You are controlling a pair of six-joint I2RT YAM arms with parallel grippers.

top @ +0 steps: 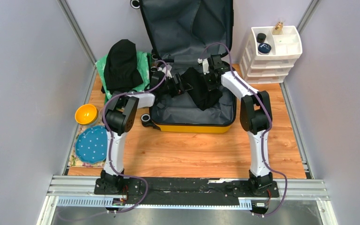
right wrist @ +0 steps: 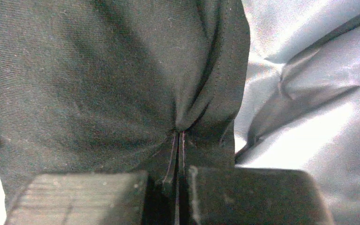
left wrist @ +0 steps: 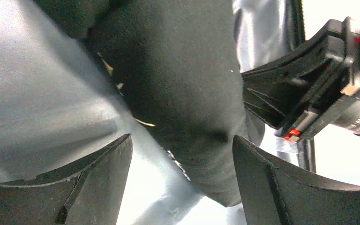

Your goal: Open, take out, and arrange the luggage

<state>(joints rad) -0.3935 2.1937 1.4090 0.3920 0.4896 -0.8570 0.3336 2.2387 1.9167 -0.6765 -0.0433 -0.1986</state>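
The luggage [top: 192, 127] is lying open on the surface [top: 192, 154], one dark cloth [top: 122, 65] sitting outside it. The right claw [right wrist: 178, 187] is pinching a black garment [right wrist: 98, 84] inside; the left claw [left wrist: 183, 159] is gaping wide.

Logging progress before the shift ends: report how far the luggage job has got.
Done: the suitcase lies open; a black clothing heap sits on the green plastic. In hand: the right gripper pinches a black garment inside, the left gripper open beside it. Left: lifting it out, arranging.

The luggage [top: 192, 127] is yellow and grey-lined, the garment [top: 201, 93] black, the bowl [top: 86, 114] orange.
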